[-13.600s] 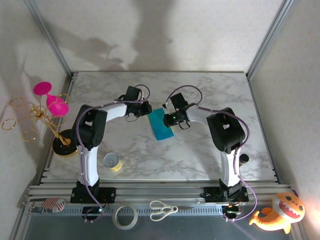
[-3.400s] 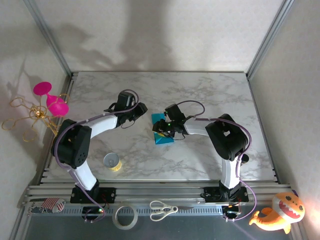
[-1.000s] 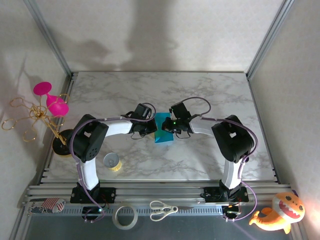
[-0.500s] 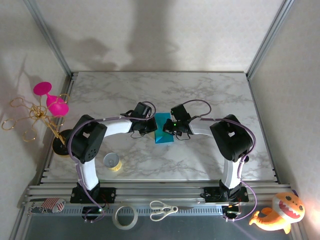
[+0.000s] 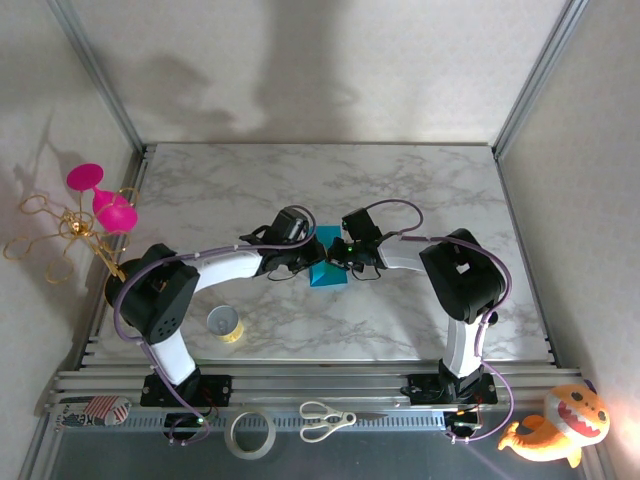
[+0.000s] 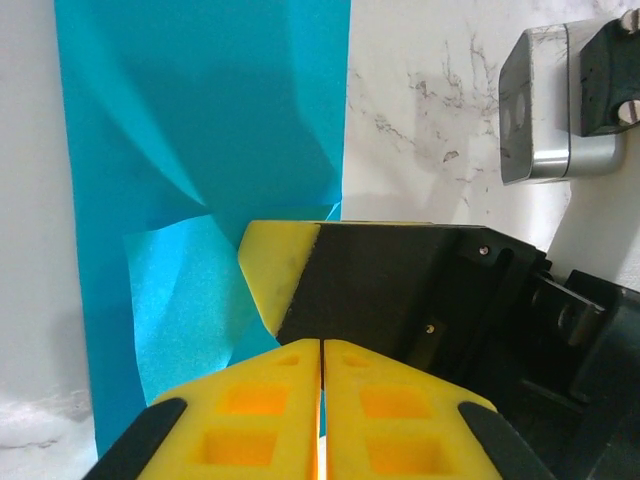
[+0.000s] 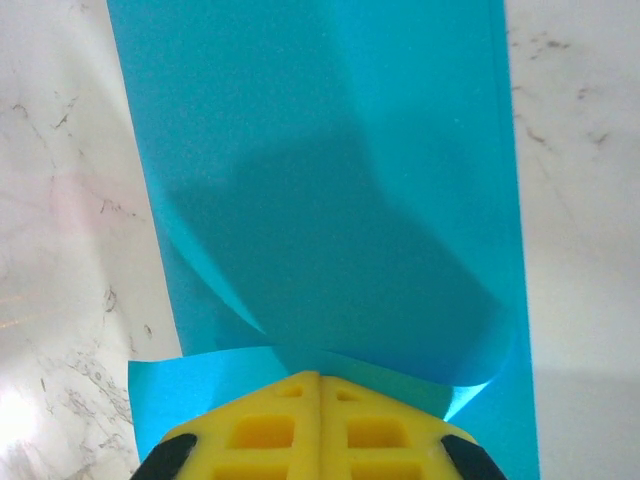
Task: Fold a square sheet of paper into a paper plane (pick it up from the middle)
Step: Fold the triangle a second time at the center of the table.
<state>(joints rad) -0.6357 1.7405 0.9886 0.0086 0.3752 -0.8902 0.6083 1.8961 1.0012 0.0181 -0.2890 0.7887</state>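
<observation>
The square sheet of paper (image 5: 328, 274) lies on the marble counter (image 5: 420, 190), right between the two arms. It looks like a long blue strip, with small flaps that lift up a little near one end.

The left pincer (image 6: 321, 395) is clenched. Its two yellow tips press together, low over the paper. The right pincer (image 7: 318, 420) is clenched too, and it sits where a flap curls up. I cannot tell if either one has a bit of paper nipped between its tips or just pushes down on it.

I think this paper is very light, thin and floppy. It bends with the smallest push. It will likely slide on the smooth counter, so one pincer should pin it down while the other one folds. A hard squeeze or a quick tug could crumple or rip it. A good place to take hold looks like a lifted flap or a loose edge, because the flat part gives the tips nothing to grab.
</observation>
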